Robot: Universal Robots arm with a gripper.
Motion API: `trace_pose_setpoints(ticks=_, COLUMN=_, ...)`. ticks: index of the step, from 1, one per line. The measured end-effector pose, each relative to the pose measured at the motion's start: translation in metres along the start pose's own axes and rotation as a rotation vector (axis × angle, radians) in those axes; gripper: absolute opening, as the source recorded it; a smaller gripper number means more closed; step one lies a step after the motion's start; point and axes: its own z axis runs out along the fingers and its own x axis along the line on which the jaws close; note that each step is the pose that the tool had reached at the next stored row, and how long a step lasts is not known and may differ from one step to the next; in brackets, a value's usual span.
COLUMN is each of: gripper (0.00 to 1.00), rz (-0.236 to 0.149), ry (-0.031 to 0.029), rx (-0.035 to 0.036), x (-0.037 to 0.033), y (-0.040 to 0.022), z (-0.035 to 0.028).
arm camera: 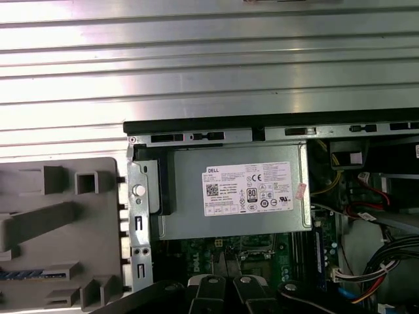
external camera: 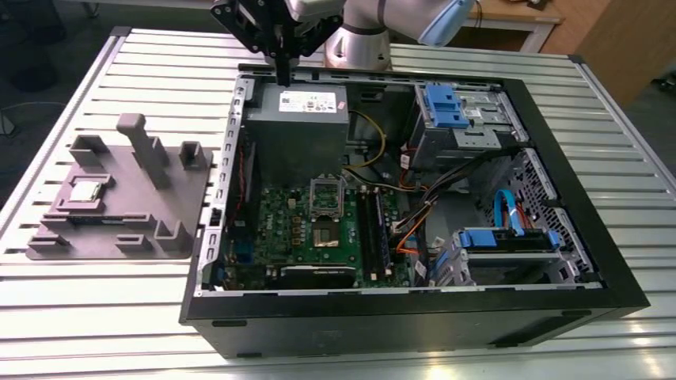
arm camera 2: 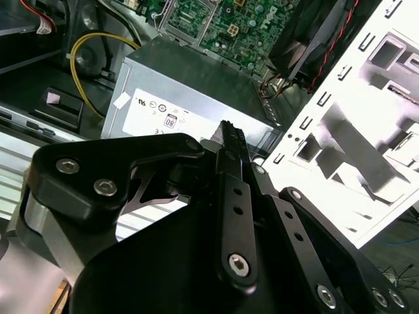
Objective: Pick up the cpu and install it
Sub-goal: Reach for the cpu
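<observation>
The cpu [external camera: 85, 192], a small silvery square chip, lies in a recess of the grey fixture block [external camera: 158, 214] on the table, at the exterior view's left of the open computer case. My gripper [external camera: 285, 77] hangs above the case's back edge, over the grey power supply box [external camera: 299, 131], far from the cpu. Its black fingers [arm camera 2: 229, 140] are pressed together with nothing between them. Further inside the case lies the green motherboard [external camera: 317, 229] with a metal-framed socket [external camera: 326, 192]. In the first wrist view the gripper [arm camera: 226, 284] is over the power supply's label [arm camera: 249, 190].
The black case walls [external camera: 423, 317] rise around the board. Blue-tabbed drive bays [external camera: 454, 111] and bundled cables [external camera: 444, 190] fill the case on the exterior view's right. Upright posts [external camera: 138, 142] stick up from the fixture. The slatted metal table [external camera: 106, 317] surrounds everything.
</observation>
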Motion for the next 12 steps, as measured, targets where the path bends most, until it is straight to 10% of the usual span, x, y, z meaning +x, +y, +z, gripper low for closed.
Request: trace_pose_setpoints(ticks=12, gripper=0.11, rz=0.000, ry=0.0000, rx=0.0000, x=0.0030, y=-0.0002, z=-0.0001)
